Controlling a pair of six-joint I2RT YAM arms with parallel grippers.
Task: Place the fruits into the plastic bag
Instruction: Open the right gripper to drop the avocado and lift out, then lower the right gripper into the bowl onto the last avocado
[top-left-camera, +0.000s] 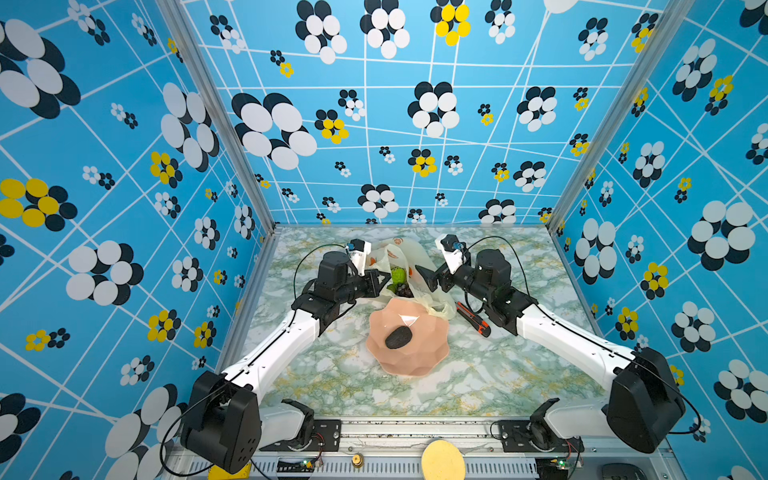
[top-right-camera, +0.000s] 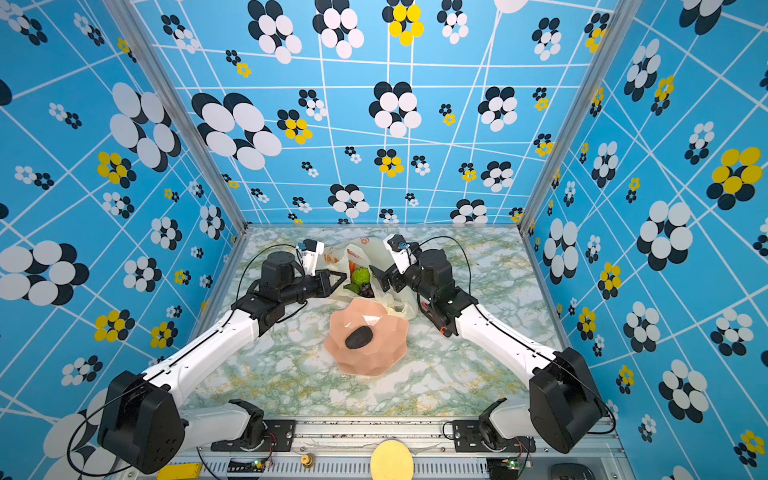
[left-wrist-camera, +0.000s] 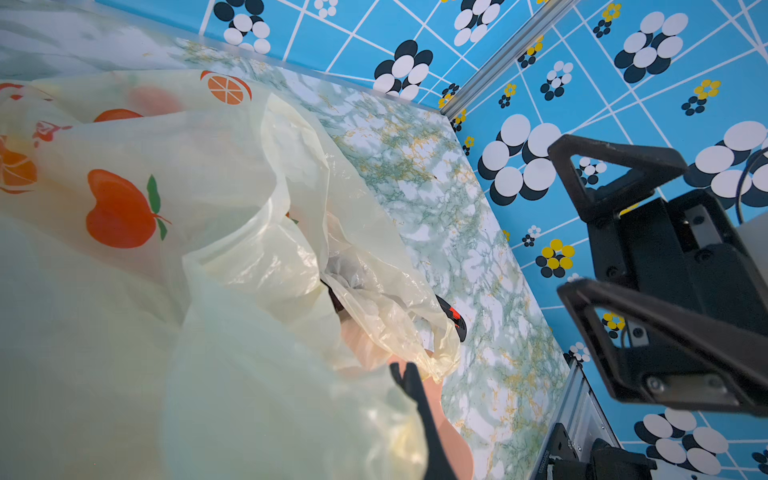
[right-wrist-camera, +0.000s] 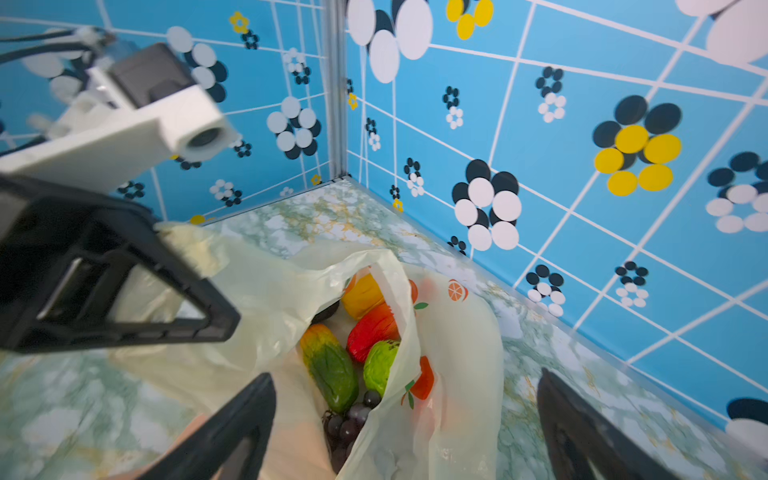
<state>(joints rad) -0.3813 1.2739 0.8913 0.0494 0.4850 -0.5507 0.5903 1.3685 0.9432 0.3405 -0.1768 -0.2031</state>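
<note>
Most fruits (right-wrist-camera: 330, 370) are in the plastic bag (right-wrist-camera: 270, 291); one black oval (top-left-camera: 399, 336) remains in the dish (top-left-camera: 432, 357); left claw (top-left-camera: 381, 279) pinches the bag, right claw (right-wrist-camera: 405, 376) gapes.

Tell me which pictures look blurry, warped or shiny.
In both top views the walls look stretched by a wide lens, and glare sits on the pink dish. In the left wrist view the nearby plastic bag is hazy. In the right wrist view the fruits are crisp, the white camera mount blurred.

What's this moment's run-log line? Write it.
left jaws: shut on plastic bag | right jaws: open, empty | dish: one black oval
</note>
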